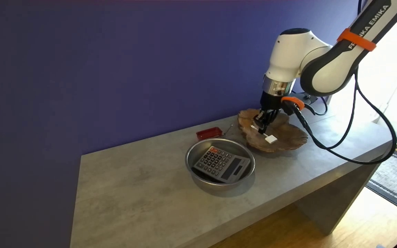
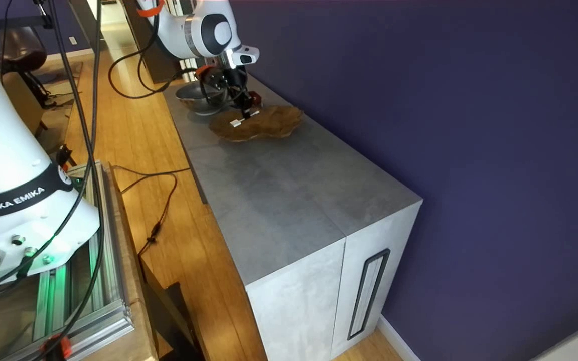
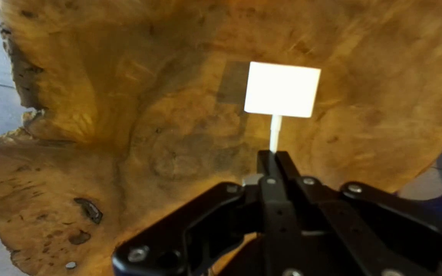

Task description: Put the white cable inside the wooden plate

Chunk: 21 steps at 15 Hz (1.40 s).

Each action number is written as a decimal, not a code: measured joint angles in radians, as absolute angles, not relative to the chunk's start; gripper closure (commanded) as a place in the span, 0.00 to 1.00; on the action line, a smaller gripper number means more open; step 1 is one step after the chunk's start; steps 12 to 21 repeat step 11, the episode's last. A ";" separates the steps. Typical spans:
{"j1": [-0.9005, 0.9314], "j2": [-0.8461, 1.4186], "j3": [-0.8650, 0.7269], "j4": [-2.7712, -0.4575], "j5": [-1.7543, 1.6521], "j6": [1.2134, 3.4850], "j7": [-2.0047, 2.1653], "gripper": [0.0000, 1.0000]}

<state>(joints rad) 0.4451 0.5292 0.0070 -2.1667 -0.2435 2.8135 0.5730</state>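
The white cable (image 1: pixel 271 138) has a flat square block at one end and a thin lead. It shows in both exterior views (image 2: pixel 236 123) and in the wrist view (image 3: pixel 282 90). The wooden plate (image 1: pixel 289 136) is a shallow brown dish with a wavy rim; it lies under the cable in both exterior views (image 2: pixel 276 123) and fills most of the wrist view (image 3: pixel 90 96). My gripper (image 3: pixel 273 153) is shut on the cable's thin lead, over the plate; in an exterior view the fingertips (image 1: pixel 261 131) point down. A shadow lies beside the block; the exact gap is unclear.
A metal bowl (image 1: pixel 215 186) with a calculator (image 1: pixel 221 163) in it stands close beside the plate. A small red tray (image 1: pixel 209 133) lies behind the bowl near the purple wall (image 1: pixel 150 69). The grey counter (image 2: pixel 294 185) ends in a front edge.
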 measured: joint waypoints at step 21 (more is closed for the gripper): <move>0.382 0.395 0.034 -2.249 -0.136 2.862 0.424 0.27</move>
